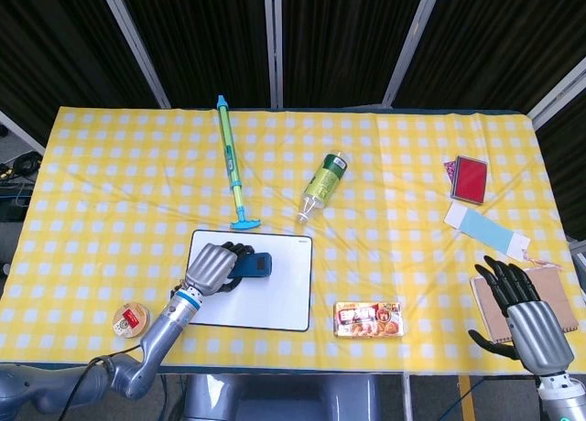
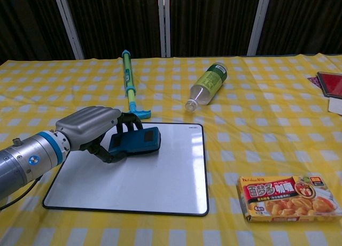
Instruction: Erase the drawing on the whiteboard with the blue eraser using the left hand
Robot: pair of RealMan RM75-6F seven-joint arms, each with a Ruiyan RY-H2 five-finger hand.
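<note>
My left hand (image 1: 211, 268) (image 2: 91, 125) grips the blue eraser (image 1: 253, 266) (image 2: 136, 139) from its left end and holds it flat on the whiteboard (image 1: 265, 300) (image 2: 160, 176), in the board's upper left part. The board's surface shows plain white, with no marks that I can see. My right hand (image 1: 526, 313) hangs open at the lower right corner of the head view, beside a brown notebook (image 1: 561, 293), holding nothing. The chest view does not show it.
A green-and-blue toy pump (image 1: 233, 165) (image 2: 129, 80) lies just behind the board. A green bottle (image 1: 324, 184) (image 2: 207, 85) lies on its side right of it. A curry box (image 1: 369, 318) (image 2: 288, 197) sits right of the board. A small round tin (image 1: 130, 319), a red card (image 1: 470, 178) and a blue slip (image 1: 490, 230) lie farther off.
</note>
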